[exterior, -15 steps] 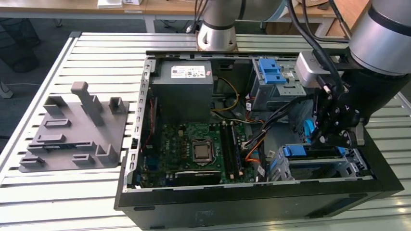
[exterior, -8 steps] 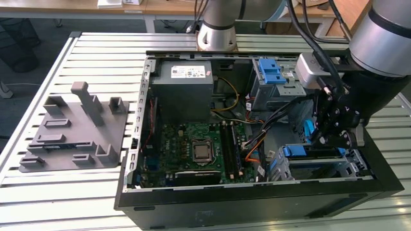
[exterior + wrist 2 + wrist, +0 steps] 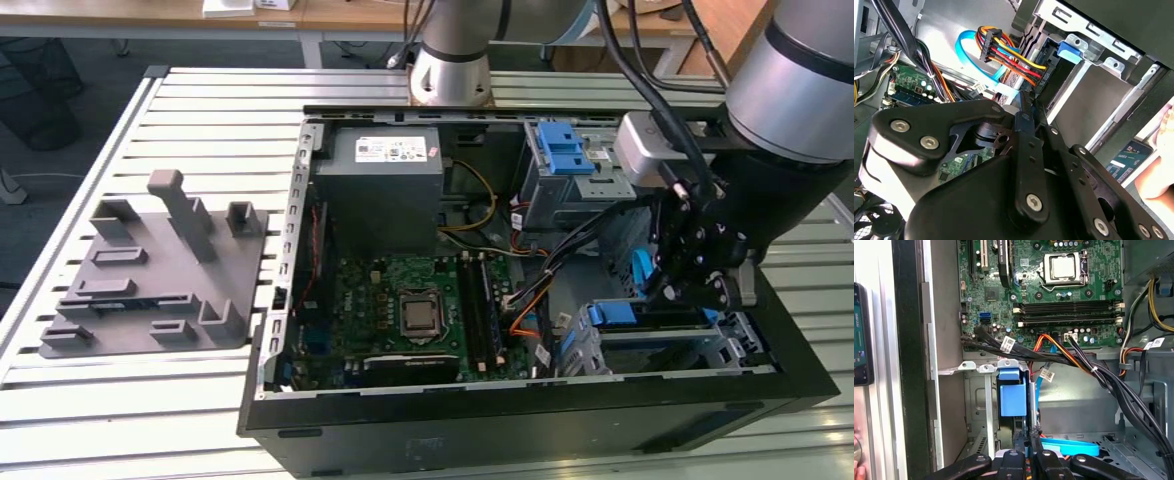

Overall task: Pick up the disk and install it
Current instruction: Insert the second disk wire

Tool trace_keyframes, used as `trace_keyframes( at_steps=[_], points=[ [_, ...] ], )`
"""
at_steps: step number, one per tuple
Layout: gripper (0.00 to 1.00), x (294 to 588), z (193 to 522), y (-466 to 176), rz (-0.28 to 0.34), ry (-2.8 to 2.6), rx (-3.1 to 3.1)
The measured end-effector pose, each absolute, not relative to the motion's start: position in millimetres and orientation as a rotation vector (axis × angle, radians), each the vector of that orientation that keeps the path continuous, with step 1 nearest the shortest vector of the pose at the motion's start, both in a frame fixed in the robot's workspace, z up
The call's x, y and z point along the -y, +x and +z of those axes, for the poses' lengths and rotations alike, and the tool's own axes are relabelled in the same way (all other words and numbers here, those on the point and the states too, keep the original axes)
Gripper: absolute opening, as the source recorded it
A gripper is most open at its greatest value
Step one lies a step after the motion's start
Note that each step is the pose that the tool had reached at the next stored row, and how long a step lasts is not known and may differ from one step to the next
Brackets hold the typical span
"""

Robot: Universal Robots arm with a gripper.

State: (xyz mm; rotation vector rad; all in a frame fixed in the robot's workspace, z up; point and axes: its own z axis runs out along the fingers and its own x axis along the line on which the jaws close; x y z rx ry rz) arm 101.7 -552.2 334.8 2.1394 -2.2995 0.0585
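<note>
I am down inside the open computer case [image 3: 534,440], at the lower right of the exterior view. My end effector [image 3: 694,282] hangs over the drive bay [image 3: 667,345] in that corner.

The disk [image 3: 1030,402] lies straight ahead of my fingertips and not off to a side. In the first wrist view I see it edge-on, a thin silver strip with its blue carrier [image 3: 1012,396] on one flank. It rises from the end effector [image 3: 1030,449] at the bottom centre up to the middle of the frame. Its long axis follows my approach line and points towards the motherboard [image 3: 1054,290] at the top of that frame. In the exterior view the carrier's blue shows lower than my fingers, on top of the bay.

In both wrist views my fingers [image 3: 1026,120] are drawn nearly together with only a sliver between them. I judge that they are pinching the near edge of the disk, but the contact itself is partly hidden by my own linkage.

The disk stands at the mouth of the bay, beside the bay's metal wall [image 3: 985,405]. A bundle of black and orange cables [image 3: 1079,362] crosses just past its far end, and a light blue flat cable [image 3: 1069,446] lies near my fingertips. How deep the disk is seated I cannot tell.
</note>
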Motion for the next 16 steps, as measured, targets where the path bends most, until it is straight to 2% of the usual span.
trace_keyframes(
  at_steps=[16],
  points=[
    [0.16, 552.3, 327.7, 104.7, 0.052, 2.138, 2.298]
  ],
)
